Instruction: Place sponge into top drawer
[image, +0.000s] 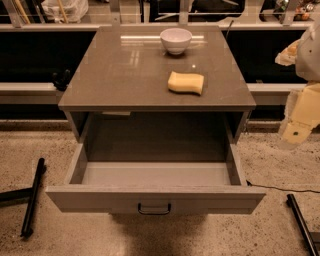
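The pale yellow sponge (186, 82) lies flat on the grey-brown cabinet top (125, 75), right of centre and near the front edge. The top drawer (155, 199) is pulled out wide open below it, with a small dark handle (154, 209) at the centre of its front; its inside shows nothing in it. My cream-coloured gripper (299, 125) hangs at the right edge of the view, to the right of the cabinet and higher than its top, well apart from the sponge.
A white bowl (176, 40) stands on the cabinet top behind the sponge. Black bars lie on the speckled floor at the left (32, 197) and lower right (300, 222). A thin cable (285, 189) runs across the floor at the right.
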